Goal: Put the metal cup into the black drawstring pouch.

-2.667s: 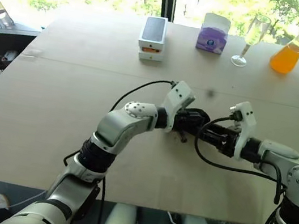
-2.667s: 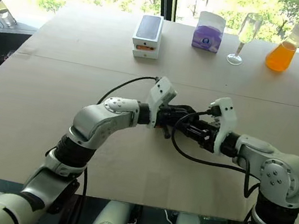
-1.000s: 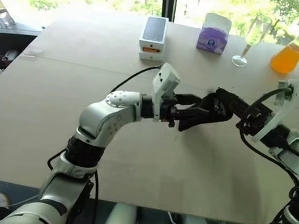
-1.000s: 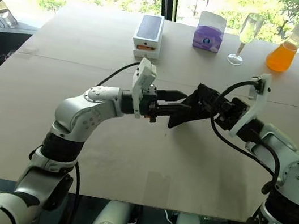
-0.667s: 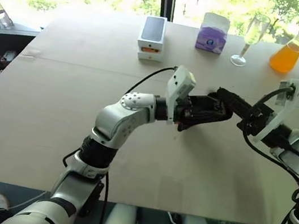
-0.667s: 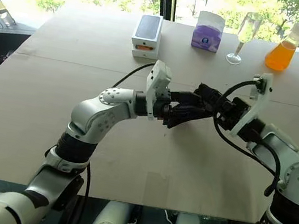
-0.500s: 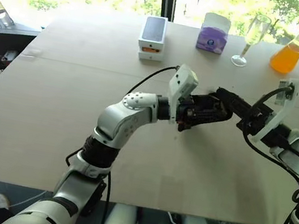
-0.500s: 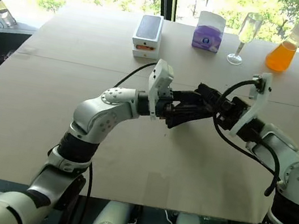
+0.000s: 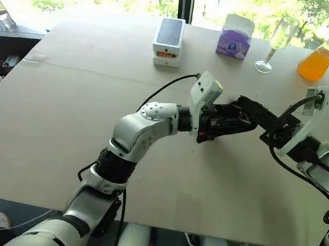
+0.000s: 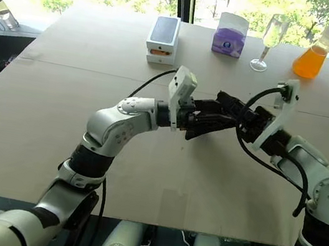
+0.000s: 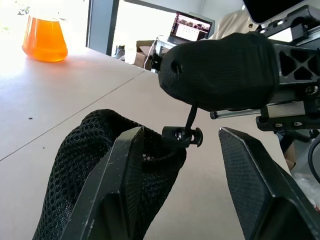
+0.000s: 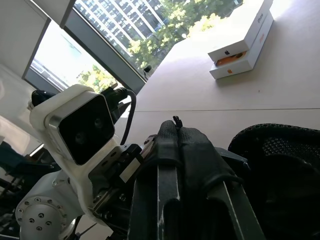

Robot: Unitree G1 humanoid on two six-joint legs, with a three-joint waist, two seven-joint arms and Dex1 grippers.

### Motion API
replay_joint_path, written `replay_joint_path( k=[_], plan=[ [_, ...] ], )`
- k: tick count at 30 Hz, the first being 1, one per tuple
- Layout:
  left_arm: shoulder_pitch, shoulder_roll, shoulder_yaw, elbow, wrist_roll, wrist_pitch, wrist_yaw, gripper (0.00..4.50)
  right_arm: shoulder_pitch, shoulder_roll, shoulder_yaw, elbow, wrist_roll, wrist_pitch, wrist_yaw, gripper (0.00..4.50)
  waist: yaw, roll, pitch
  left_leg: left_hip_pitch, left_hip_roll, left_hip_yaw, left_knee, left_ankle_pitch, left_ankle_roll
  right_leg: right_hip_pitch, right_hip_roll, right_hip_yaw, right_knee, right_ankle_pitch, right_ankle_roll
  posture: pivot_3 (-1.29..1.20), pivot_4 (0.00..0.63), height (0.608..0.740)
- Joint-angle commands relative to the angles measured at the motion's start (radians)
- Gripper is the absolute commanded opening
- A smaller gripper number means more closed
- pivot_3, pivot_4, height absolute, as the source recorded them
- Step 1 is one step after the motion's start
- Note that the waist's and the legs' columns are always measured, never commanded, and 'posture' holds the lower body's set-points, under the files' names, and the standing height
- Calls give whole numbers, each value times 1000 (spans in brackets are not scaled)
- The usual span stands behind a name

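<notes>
Centrally, above the pale matte tabletop (image 9: 45,116): the black drawstring pouch (image 11: 100,150), soft open-mesh fabric, rounded and slumped, suspended between the two arms. Left gripper (image 11: 175,165): two flat, angular black fingers spread partway, one finger (image 11: 120,180) pressed against the pouch's mesh near its mouth, the other standing clear of it. Cord and small black barrel toggle (image 11: 182,136) hang between those fingers. Right gripper (image 12: 177,137): padded, textured black fingers pressed fully together, pinching the thin cord at their tips. Metal cup: cannot be seen, so its place cannot be told. Far edge of table, well apart from the arms: white rectangular phone box (image 9: 168,41), purple carton (image 9: 234,36), clear stemmed glass flute (image 9: 278,42), conical flask of orange liquid (image 9: 317,58).
</notes>
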Motion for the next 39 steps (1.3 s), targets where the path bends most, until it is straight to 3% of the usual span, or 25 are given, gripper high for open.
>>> replay_joint_path(
  k=[1, 8, 13, 14, 15, 25, 39],
  plan=[
    [-20, -10, 6, -16, -5, -10, -2, 2415, 2, -17, 1, -33, 28, -29, -4, 0, 0, 0, 0, 0, 0, 0, 0, 0, 0, 0, 0, 0, 0, 0, 0, 0, 150, 737],
    [-28, -14, 1, -5, 2, -17, -6, 2415, 9, -31, 14, -38, 37, -48, -8, 0, 0, 0, 0, 0, 0, 0, 0, 0, 0, 0, 0, 0, 0, 0, 0, 0, 150, 737],
    [-30, -19, 0, -1, 4, -23, -11, 891, 14, -36, 16, -40, 40, -54, -9, 0, 0, 0, 0, 0, 0, 0, 0, 0, 0, 0, 0, 0, 0, 0, 0, 0, 150, 737],
    [-30, -19, -1, -1, 4, -25, -13, 283, 15, -37, 17, -41, 41, -55, -9, 0, 0, 0, 0, 0, 0, 0, 0, 0, 0, 0, 0, 0, 0, 0, 0, 0, 150, 737],
    [-30, -20, -2, -2, 5, -26, -14, 144, 16, -39, 17, -41, 42, -56, -8, 0, 0, 0, 0, 0, 0, 0, 0, 0, 0, 0, 0, 0, 0, 0, 0, 0, 150, 737],
    [-9, -5, -24, -7, 22, -42, -36, 142, 7, -41, 7, -29, 45, -87, -13, 0, 0, 0, 0, 0, 0, 0, 0, 0, 0, 0, 0, 0, 0, 0, 0, 0, 150, 737],
    [41, 30, -37, -1, 68, -74, -36, 142, -198, -40, -177, 171, 91, -293, -91, 0, 0, 0, 0, 0, 0, 1, 0, 0, 0, 0, 0, 0, 0, 0, 0, 0, 150, 737]
  ],
)
